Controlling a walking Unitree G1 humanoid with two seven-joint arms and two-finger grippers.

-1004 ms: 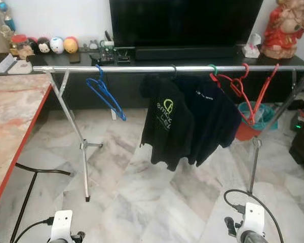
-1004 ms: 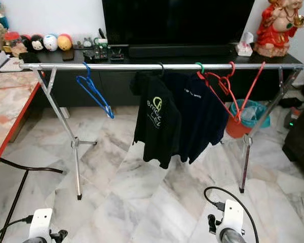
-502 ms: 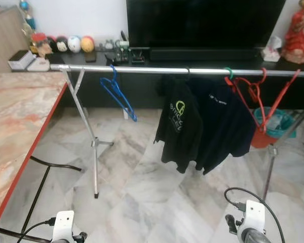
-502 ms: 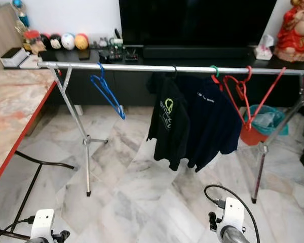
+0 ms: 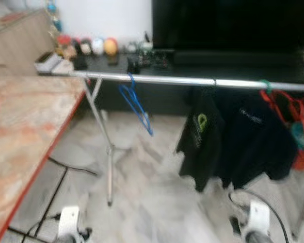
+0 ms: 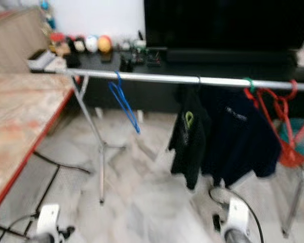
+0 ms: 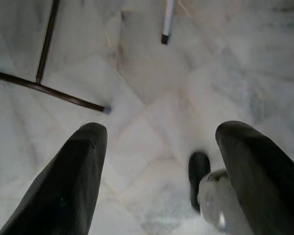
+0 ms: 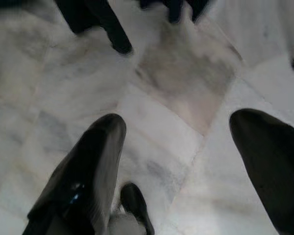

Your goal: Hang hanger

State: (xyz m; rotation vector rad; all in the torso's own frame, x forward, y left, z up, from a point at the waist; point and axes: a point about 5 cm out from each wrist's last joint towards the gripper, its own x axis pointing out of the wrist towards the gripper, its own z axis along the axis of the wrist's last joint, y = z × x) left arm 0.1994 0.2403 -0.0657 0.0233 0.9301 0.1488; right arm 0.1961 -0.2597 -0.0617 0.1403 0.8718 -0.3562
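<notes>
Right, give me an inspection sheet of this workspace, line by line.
Surface: marble table with a red edge on the robot's left; pale marble floor.
Job's things: blue hanger hanging alone on the silver rail; red hangers bunched at the rail's right end.
Clutter: two dark shirts hanging mid-rail; round toys and small items on the black TV bench.
Grippers: left gripper and right gripper both open, holding nothing, pointing at the floor.
Cables: black cable by the left arm; another by the right arm.
Surroundings: dark TV behind the rail; head views are blurred.
</notes>
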